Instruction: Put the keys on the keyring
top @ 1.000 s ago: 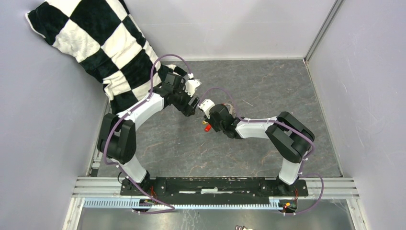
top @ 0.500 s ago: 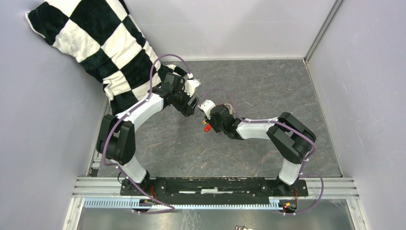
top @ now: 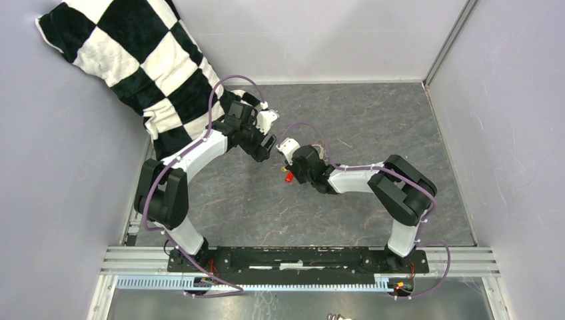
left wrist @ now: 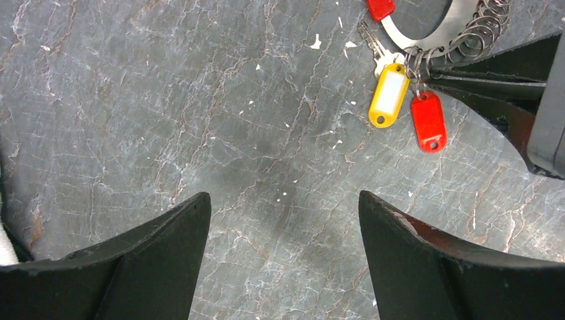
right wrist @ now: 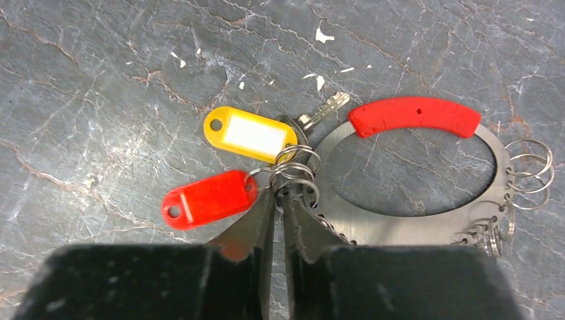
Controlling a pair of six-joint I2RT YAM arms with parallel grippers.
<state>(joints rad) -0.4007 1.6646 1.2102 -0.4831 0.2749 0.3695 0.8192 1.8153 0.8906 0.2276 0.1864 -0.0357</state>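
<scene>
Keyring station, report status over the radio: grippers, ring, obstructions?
Left gripper open, over table. Right gripper shut on keyring edge, beside yellow tag and red tag; keyring lying on table. Nothing in the way.

Yellow key tag [left wrist: 388, 95], red key tag [left wrist: 428, 121] beside keyring [left wrist: 436, 35]

Bright, even overhead light, faint shadows; tabletop [right wrist: 100, 80] sharp, right claw [right wrist: 280, 200] blurred close to the lens.

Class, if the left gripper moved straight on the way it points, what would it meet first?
Probably bare table; the left gripper is open, and the yellow tag lies off to one side. Depth is unclear.
</scene>
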